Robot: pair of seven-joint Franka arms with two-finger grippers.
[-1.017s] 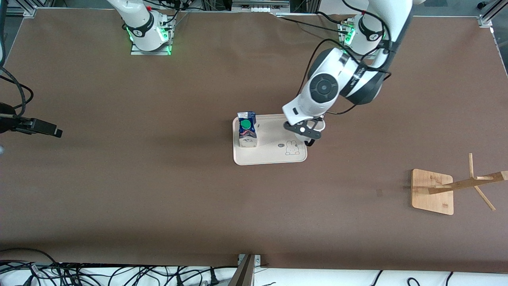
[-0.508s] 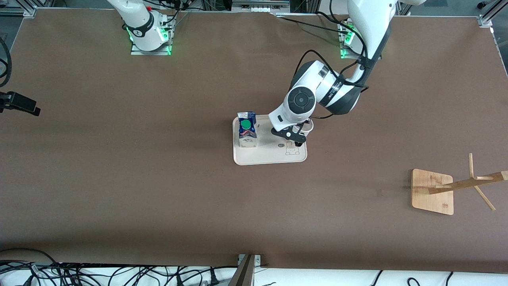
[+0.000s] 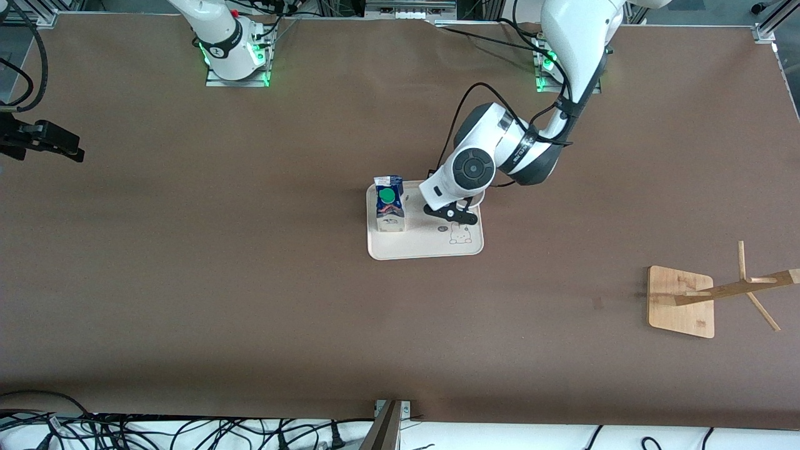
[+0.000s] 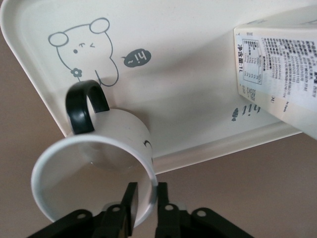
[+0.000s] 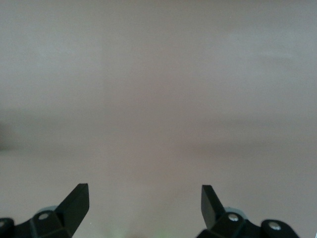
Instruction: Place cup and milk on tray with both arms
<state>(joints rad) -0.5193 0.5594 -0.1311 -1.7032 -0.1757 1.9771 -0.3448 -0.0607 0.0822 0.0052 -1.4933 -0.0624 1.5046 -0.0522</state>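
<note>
With the wall of the cup point(image 4: 94, 168) between opening fingers point(image 4: 130, 203) — one pad inside the rim, one outside — the left gripper point(image 3: 454, 214) hangs over the tray point(image 3: 431, 249), at the edge toward the left arm's end of the table. Cup tilted under the gripper, mouth open toward the wrist camera, black loop handle point(image 4: 85, 105) pointing away from the fingers, toward the rabbit drawing point(image 4: 84, 54). Whether the cup's base touches the tray cannot be told. In the front view only a sliver of white rim point(image 3: 476, 201) showing past the wrist.

Standing upright on the tray, just beside the gripper toward the right arm's end — the milk point(image 3: 389, 204), green cap point(image 3: 387, 195) up, apart from the cup. In the left wrist view its printed white side point(image 4: 277, 74) close by, with bare tray between it and the cup.

Well away from the tray, the right gripper point(image 3: 59, 145) up at the right arm's end of the table, fingers point(image 5: 74, 201) spread wide with nothing between them, only brown table point(image 5: 158, 99) beneath. Waiting, that arm.

Off toward the left arm's end and nearer the front camera than the tray: a wooden stand point(image 3: 681, 301).
</note>
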